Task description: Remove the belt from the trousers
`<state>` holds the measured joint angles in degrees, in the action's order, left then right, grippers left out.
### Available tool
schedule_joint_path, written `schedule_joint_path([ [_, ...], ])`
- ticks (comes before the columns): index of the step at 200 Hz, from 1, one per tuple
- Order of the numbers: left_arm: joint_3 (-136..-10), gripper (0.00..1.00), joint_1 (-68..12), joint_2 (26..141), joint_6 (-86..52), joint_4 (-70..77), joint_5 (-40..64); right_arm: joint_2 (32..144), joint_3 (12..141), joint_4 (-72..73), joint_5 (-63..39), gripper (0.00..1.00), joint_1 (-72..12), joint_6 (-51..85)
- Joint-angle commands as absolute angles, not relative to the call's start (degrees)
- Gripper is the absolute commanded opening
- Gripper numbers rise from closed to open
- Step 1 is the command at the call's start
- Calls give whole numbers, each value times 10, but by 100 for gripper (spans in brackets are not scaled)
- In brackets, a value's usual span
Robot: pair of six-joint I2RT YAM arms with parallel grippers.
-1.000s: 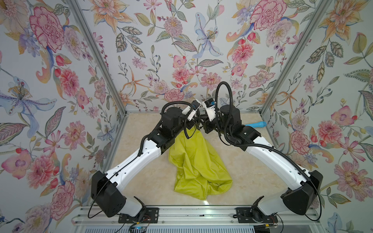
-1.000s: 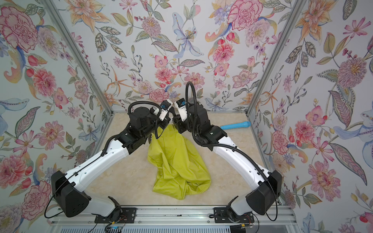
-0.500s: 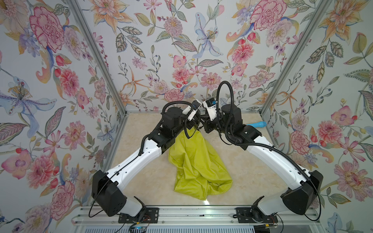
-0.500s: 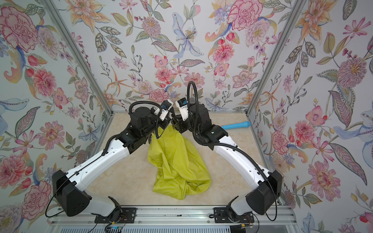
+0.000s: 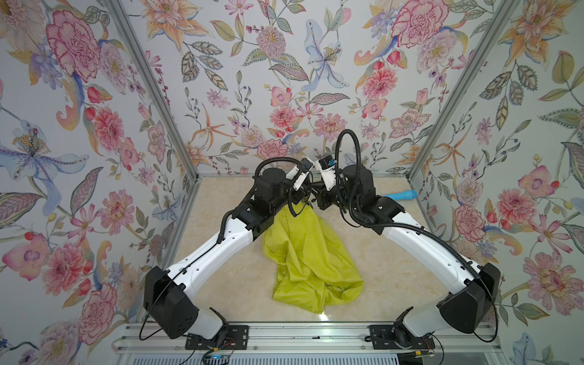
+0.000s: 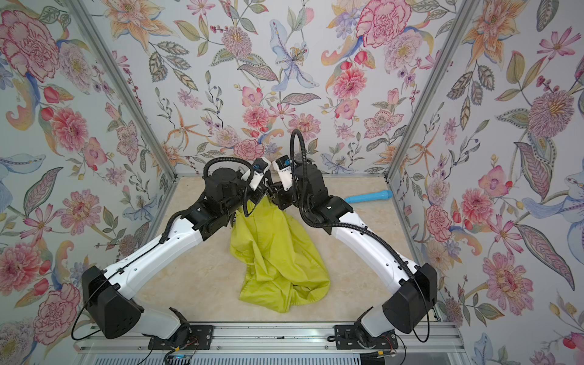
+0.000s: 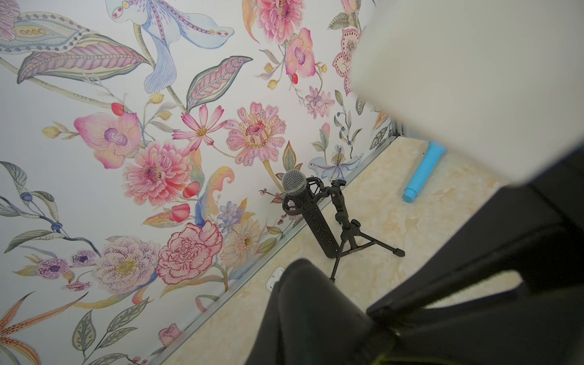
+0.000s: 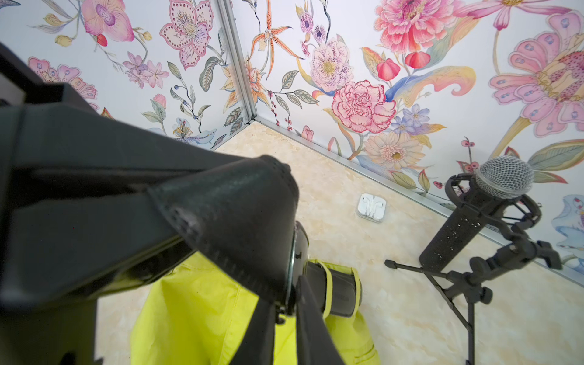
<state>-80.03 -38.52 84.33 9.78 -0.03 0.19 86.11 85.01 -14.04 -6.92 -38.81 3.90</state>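
Right wrist view: the belt (image 8: 339, 294), a flat black strap, runs under two yellow-green loops at the waist of the trousers (image 8: 202, 316), whose thin, bright chartreuse cloth hangs in folds below it. In both top views the trousers (image 5: 309, 259) lie crumpled at the middle of the pale marbled table (image 5: 221, 268). Their lower end points toward the front rail, and the waist end is drawn up off the surface to where the two arms meet near the back wall.

Both arms rise from bases at the front rail and bend inward, elbows out, wrists almost touching above the waistband. The right gripper (image 8: 292, 268) is clamped on the belt just beside the loops, and a length of strap drops away from its jaws. The left gripper (image 5: 305, 194) is closed too, close against its partner. In the left wrist view its fingers (image 7: 316, 300) are dark blurs with only a sliver of yellow-green at the tips, so what they pinch cannot be made out.

From above, the black wrists hide the waistband and the belt. Behind them a microphone (image 8: 474, 221) stands on a small tripod, a white earbud case (image 8: 371, 207) lies by the back wall, and a blue tube (image 5: 399, 196) rests near the back right corner.
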Motion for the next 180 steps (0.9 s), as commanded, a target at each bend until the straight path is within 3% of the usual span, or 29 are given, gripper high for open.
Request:
schedule_joint_path([
  [1,-832,0,-395,791,81,65,78,890,826,-151,-55,13,-382,42],
  [141,-804,0,-394,719,61,131,131,891,793,-143,-72,18,-356,54],
  [180,-796,0,-394,706,55,142,138,902,793,-143,-83,9,-353,57],
])
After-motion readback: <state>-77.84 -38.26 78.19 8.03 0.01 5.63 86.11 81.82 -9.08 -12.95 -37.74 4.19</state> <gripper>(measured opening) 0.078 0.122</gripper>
